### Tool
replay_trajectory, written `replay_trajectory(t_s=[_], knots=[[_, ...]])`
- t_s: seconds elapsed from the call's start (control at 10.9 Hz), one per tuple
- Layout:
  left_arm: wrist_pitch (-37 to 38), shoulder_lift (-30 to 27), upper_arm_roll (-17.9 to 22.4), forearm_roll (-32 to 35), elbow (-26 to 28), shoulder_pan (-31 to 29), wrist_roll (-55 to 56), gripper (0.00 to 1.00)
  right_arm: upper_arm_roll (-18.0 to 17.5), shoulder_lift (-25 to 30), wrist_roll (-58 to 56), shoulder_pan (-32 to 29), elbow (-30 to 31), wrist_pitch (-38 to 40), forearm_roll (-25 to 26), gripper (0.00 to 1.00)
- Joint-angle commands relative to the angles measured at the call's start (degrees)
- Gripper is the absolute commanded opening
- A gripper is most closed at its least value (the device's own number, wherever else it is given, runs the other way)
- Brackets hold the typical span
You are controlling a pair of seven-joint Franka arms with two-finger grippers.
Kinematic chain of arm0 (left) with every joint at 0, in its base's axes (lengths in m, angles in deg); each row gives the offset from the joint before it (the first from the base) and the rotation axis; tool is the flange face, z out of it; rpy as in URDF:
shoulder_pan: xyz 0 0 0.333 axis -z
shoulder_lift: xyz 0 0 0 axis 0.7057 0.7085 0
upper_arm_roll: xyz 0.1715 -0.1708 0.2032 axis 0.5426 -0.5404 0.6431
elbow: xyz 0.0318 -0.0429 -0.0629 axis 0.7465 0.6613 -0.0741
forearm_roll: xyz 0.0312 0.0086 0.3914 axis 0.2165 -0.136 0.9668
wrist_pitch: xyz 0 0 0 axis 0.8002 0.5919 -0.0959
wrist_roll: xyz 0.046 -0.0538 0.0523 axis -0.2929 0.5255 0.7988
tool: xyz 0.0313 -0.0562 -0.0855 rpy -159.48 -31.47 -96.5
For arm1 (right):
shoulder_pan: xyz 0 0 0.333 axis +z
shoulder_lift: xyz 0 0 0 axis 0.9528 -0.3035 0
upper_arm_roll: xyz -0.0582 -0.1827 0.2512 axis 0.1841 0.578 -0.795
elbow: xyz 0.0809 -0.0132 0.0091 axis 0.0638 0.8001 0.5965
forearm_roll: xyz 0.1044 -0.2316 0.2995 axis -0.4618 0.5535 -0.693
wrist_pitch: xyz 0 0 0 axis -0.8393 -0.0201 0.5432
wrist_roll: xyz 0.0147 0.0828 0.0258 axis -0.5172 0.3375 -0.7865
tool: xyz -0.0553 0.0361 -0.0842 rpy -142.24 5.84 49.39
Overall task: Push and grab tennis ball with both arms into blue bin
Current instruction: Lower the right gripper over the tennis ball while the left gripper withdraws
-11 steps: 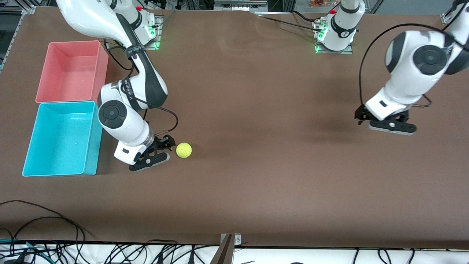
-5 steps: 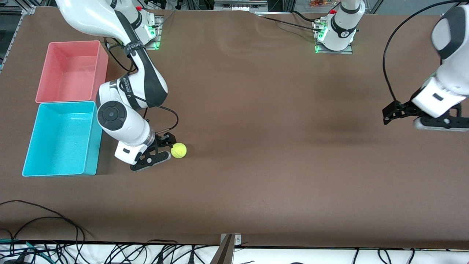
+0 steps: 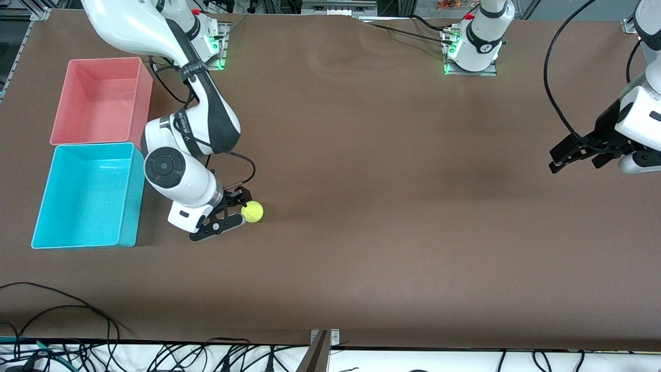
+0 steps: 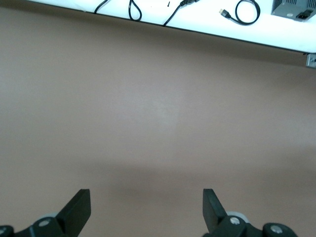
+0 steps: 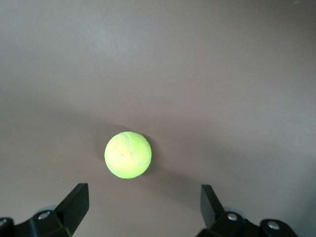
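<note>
The yellow-green tennis ball (image 3: 252,212) lies on the brown table, nearer to the front camera than the right arm's base. My right gripper (image 3: 237,208) is well above the ball's height, on the side toward the blue bin (image 3: 130,217). In the right wrist view the ball (image 5: 128,154) sits just ahead of the open right gripper (image 5: 143,198), not between its fingers. My left gripper (image 3: 572,155) hangs open over bare table at the left arm's end. In the left wrist view the left gripper (image 4: 146,200) has nothing between its fingers.
A pink bin (image 3: 142,98) stands against the blue bin, farther from the front camera. Loose black cables (image 3: 62,310) lie along the table's front edge. The left wrist view shows a white ledge with cables (image 4: 247,10) past the table's edge.
The ball rolled toward my right gripper, which also shifted slightly to meet it. My left arm swung away toward its own end of the table.
</note>
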Motion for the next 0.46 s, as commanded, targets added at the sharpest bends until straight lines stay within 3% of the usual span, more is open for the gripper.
replay_trajectory(t_s=[0.0,0.37], knots=[[2.3,0.7,3.3,-1.3,-2.6,5.1,7.2,1.00,-0.2,-4.0,0.4,1.4,-1.2,0.4,-1.0,1.00],[4.7,0.6,3.2,-1.2,-2.7,4.7,1.8,1.00,-0.2,-6.8,0.4,1.5,-1.2,-2.5,-1.2,1.00]])
